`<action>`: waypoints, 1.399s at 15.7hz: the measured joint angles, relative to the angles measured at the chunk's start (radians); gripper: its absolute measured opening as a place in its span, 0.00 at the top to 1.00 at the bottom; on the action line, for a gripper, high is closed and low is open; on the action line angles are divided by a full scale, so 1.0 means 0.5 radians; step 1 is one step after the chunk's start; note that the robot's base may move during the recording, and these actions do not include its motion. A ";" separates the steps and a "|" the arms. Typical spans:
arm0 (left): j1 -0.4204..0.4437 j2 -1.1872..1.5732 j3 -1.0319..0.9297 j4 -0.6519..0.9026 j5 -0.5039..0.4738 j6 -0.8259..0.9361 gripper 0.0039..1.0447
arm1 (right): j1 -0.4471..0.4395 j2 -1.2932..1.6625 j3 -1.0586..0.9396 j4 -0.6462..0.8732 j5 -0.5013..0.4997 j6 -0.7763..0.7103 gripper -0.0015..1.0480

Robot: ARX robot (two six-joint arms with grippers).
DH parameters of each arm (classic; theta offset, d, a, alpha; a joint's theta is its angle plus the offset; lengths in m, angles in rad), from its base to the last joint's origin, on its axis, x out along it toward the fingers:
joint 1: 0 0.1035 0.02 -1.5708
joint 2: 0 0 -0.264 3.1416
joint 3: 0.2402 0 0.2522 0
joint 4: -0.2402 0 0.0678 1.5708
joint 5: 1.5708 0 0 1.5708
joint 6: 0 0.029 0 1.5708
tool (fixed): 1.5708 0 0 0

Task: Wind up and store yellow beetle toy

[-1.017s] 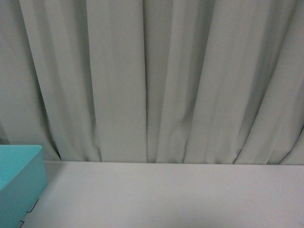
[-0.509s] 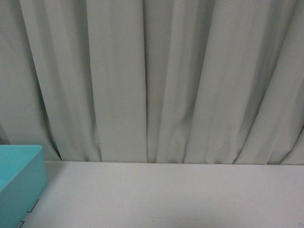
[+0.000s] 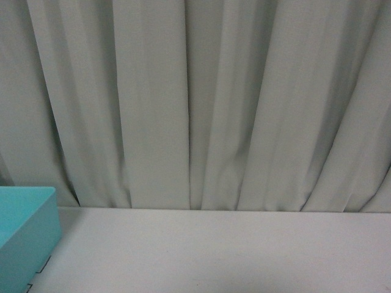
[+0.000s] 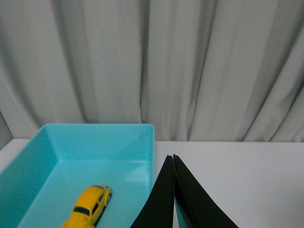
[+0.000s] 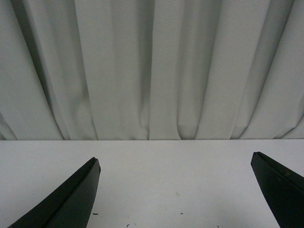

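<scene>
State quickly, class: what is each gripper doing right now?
Left gripper: closed, fingers pressed together, holding nothing; the yellow beetle toy lies in the turquoise box.
Right gripper: open, fingers wide apart, empty.

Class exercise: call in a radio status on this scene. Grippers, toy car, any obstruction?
Left gripper shut, empty, beside the box. Right gripper open, empty, over bare table. Yellow toy car lying inside the turquoise box. Nothing in the way.

We see soft, even, rather dim light, mild shadows in the curtain (image 3: 195, 104) folds, slight graininess and no glare.
</scene>
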 joint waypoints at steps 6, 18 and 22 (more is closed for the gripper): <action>0.000 -0.004 -0.008 -0.016 0.003 0.000 0.99 | 0.000 -0.001 0.000 0.000 0.002 0.000 0.06; 0.000 -0.004 -0.008 -0.016 0.003 -0.001 0.06 | 0.000 0.000 0.000 -0.001 0.002 0.000 0.06; 0.000 -0.004 -0.008 -0.015 0.003 -0.001 0.06 | 0.000 -0.001 0.000 0.005 0.002 0.000 0.06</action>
